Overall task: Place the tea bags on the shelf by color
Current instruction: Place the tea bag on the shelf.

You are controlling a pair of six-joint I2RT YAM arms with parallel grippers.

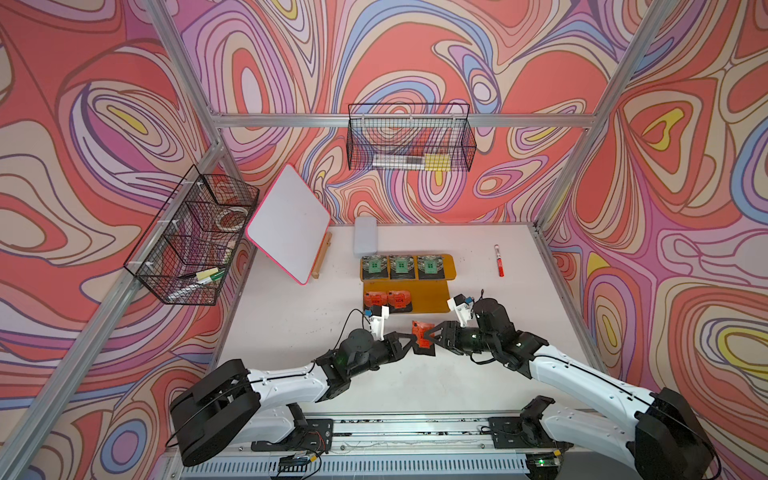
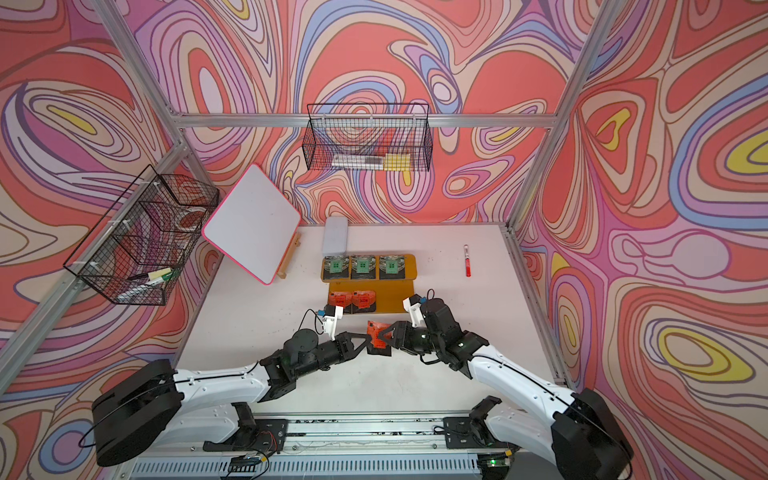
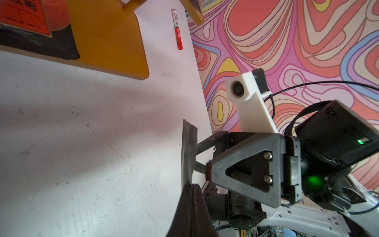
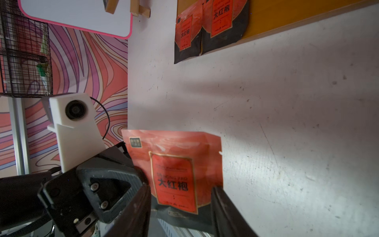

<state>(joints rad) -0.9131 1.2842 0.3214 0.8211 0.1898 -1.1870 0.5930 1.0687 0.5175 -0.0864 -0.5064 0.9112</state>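
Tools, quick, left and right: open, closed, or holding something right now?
Left tool: closed, holding the orange-red tea bag by its edge.
Right tool: open, jaws in front of that same bag; no grip evident.

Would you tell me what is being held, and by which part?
The left end effector pinches an orange-red tea bag by its side edge; the right end effector holds nothing.

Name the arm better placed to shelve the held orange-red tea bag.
Right. The free end of the mustard-yellow shelf's lower board lies on its side, and the right gripper stands open in front of the orange-red tea bag pinched by the left gripper.
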